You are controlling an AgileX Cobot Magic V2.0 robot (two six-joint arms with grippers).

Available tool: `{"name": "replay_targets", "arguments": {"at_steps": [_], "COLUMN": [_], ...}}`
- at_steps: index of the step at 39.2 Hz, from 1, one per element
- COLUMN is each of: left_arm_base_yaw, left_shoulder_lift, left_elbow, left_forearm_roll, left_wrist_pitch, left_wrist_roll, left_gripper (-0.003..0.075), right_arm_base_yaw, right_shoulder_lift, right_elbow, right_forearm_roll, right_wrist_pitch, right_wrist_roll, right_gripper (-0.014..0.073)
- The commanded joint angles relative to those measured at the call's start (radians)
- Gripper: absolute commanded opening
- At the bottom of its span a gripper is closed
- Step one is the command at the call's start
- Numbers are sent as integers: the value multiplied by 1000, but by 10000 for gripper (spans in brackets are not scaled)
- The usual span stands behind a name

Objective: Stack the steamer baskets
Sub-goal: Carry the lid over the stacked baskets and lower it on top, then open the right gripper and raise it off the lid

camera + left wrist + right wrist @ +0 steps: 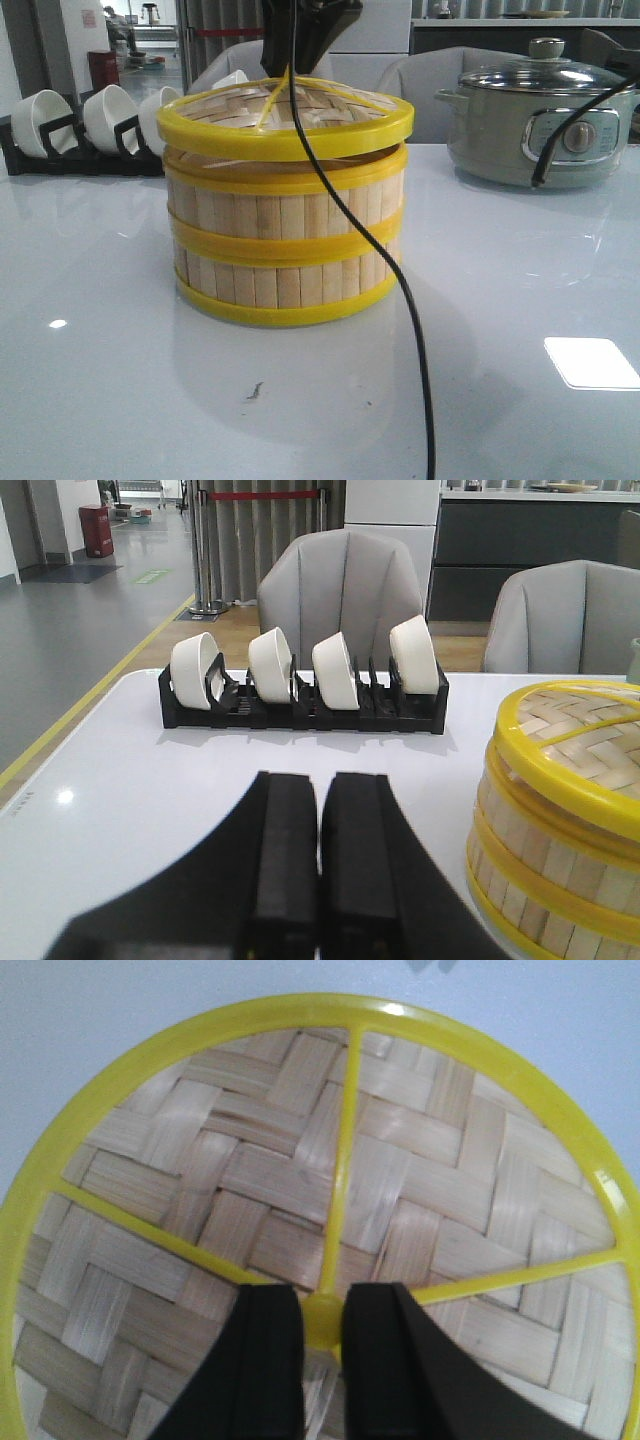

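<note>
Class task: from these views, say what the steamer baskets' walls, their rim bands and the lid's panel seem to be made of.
Steamer baskets: walls look like pale matte bamboo or wood, in vertical slats. Rim bands: probably plastic, uniformly bright yellow and smooth. Lid: woven bamboo-like strips, herringbone pattern.

Two steamer baskets (285,245) stood stacked, lid (285,120) tilted on top; an electric pot (540,125) stood behind-right of them.

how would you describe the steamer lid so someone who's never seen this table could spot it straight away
Find the stack of steamer baskets mid-table, left of the grey-green electric pot. The lid sits tilted on top, its knob between the right pincer fingers. Unlike the slat-walled tiers, it is flat woven bamboo with yellow spokes.
</note>
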Motion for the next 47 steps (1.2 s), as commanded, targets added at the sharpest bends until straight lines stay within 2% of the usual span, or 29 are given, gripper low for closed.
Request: {"name": "replay_targets", "arguments": {"at_steps": [1, 29, 33, 37, 40, 42, 47], "left_arm_base_yaw": [1, 1, 1, 1, 1, 1, 1], "left_shoulder_lift": [6, 6, 6, 6, 6, 6, 6], "left_elbow": [-29, -29, -29, -29, -29, -29, -29], "left_forearm_roll": [-4, -4, -4, -4, -4, -4, -4], "left_wrist_pitch": [-92, -92, -92, -92, -92, -92, -92], "left_wrist_roll": [-10, -10, -10, -10, -10, -10, -10], "left_gripper": [87, 87, 87, 87, 87, 87, 87], "right_arm_base_yaw": [1, 1, 1, 1, 1, 1, 1], "right_shoulder_lift": [-55, -33, -33, -33, -33, -33, -39], "right_elbow": [-37, -37, -37, -37, -37, -37, -37], "right_forearm_roll": [-8, -8, -8, -8, -8, -8, -8], "right_wrist_pitch": [-63, -80, -81, -84, -91, -97, -109], "right_wrist_roll": [-7, -7, -7, -7, -7, -7, -7], "right_gripper": [56, 66, 169, 336, 430, 456, 455]}}
